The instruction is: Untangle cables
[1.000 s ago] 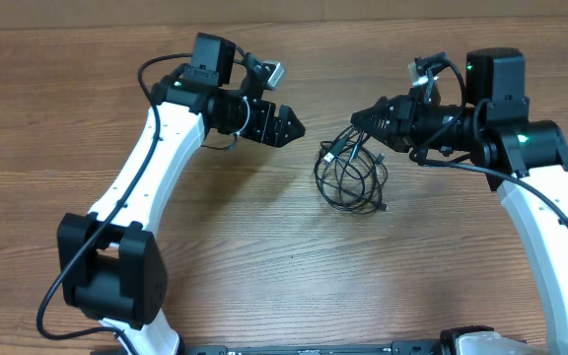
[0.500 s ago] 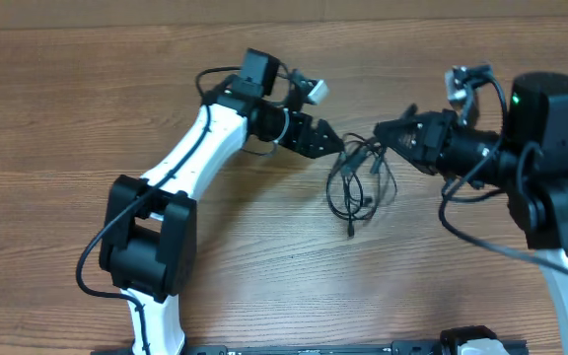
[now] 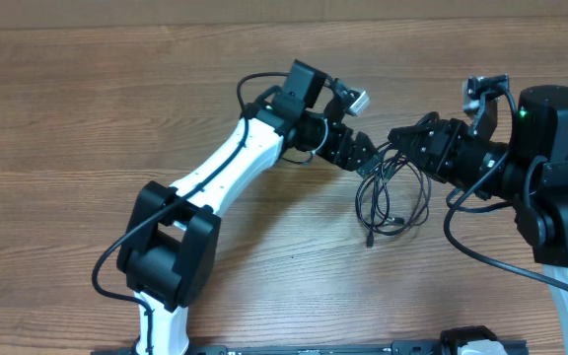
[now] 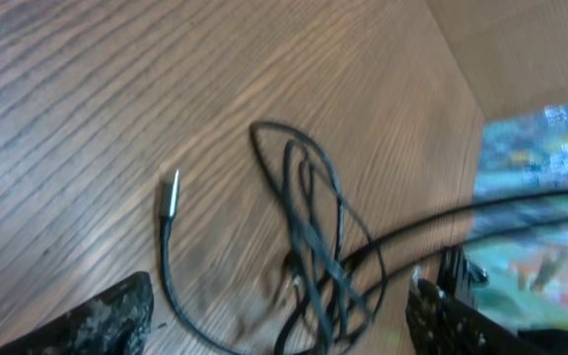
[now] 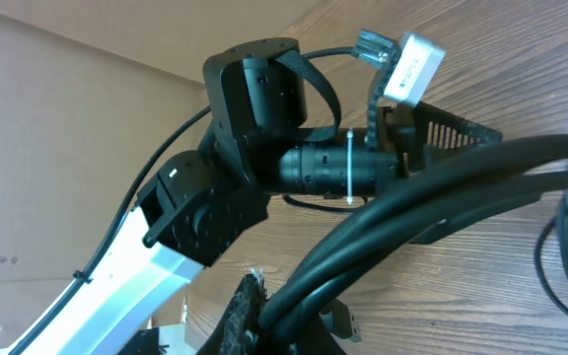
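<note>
The cables (image 3: 388, 192) are a bundle of thin black loops hanging above the wooden table. My right gripper (image 3: 403, 139) is shut on the top of the bundle; in the right wrist view several black strands (image 5: 432, 197) run out of its jaws (image 5: 333, 316). My left gripper (image 3: 367, 158) is open right beside the bundle's upper left. In the left wrist view its two fingers (image 4: 279, 306) straddle the loops (image 4: 314, 217). A silver-tipped plug (image 4: 171, 192) hangs above the wood; it also shows in the overhead view (image 3: 370, 240).
The wooden table (image 3: 87, 118) runs all around. The left arm (image 3: 235, 163) reaches diagonally across the middle. The right arm's base (image 3: 560, 197) stands at the right edge. A cardboard wall (image 3: 264, 10) lines the back.
Both arms have moved to the right. The cable bundle has shifted right with the right gripper. The left gripper has closed in on the bundle.
</note>
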### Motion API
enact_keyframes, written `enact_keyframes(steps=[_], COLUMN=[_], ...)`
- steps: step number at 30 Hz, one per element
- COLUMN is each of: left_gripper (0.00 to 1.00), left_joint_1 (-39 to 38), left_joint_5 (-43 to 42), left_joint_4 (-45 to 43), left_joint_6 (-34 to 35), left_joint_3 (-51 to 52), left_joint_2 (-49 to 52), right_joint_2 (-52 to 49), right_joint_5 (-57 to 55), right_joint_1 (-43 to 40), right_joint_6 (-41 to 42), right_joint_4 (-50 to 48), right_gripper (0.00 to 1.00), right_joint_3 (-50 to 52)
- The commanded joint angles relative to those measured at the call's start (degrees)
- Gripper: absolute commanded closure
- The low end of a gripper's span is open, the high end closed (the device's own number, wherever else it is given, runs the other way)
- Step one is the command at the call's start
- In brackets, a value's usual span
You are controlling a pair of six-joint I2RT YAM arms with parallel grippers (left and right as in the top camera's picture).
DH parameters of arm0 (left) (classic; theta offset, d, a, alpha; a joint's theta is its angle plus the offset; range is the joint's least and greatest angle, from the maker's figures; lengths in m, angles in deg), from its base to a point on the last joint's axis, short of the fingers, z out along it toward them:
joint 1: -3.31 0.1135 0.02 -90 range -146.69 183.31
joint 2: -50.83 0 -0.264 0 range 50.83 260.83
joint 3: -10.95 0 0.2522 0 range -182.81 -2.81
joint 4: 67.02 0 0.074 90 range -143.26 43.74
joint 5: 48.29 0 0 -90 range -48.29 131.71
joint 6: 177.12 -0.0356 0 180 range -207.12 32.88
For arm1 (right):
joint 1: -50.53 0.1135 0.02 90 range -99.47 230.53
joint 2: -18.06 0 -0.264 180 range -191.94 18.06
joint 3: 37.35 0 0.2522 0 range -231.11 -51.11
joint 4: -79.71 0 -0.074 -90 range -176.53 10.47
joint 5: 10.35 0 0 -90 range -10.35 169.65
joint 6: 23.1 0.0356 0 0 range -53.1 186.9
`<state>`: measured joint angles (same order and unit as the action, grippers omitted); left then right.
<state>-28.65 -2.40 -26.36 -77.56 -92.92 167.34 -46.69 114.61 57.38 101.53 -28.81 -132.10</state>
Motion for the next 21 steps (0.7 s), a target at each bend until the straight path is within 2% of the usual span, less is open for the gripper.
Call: enact_keyframes(steps=[1,4,9,11,14,21], left_gripper=[0.19,0.24,0.51,0.58,0.59,0.51], left_joint_1=[-2.08,-3.93,-5.35,-5.33,-5.16,-5.97], left_joint_5=[2.49,0.74,-0.48,-0.2,1.55,2.84], left_joint_4=[-2.8,-6.91,-7.17,-6.62,-6.64,-7.48], left_joint_6=[10.08,17.46,20.35,20.52,20.79,21.75], left_joint_3=[-0.04,-0.04,-0.04,-0.04,-0.04,-0.04], left_joint_2=[2.38,4.46,6.8,7.17,7.19,7.26], right_joint_2=[1.11,1.11,1.09,1.09,1.09,1.09], right_joint_5=[-1.05,-1.51,-2.91,-4.28,-4.96,-4.94], right_joint_1=[0.15,0.15,0.15,0.15,0.15,0.15], right_joint_6=[-1.55,-1.75,-1.75,-1.75,-1.95,-1.95], right_joint_4=[-0.39,-0.35,-0.24,0.13,0.31,0.11], right_gripper=[0.96,0.96,0.96,0.96,0.96,0.96], right_joint_3=[-2.01,-2.01,-2.01,-2.01,-2.01,-2.01])
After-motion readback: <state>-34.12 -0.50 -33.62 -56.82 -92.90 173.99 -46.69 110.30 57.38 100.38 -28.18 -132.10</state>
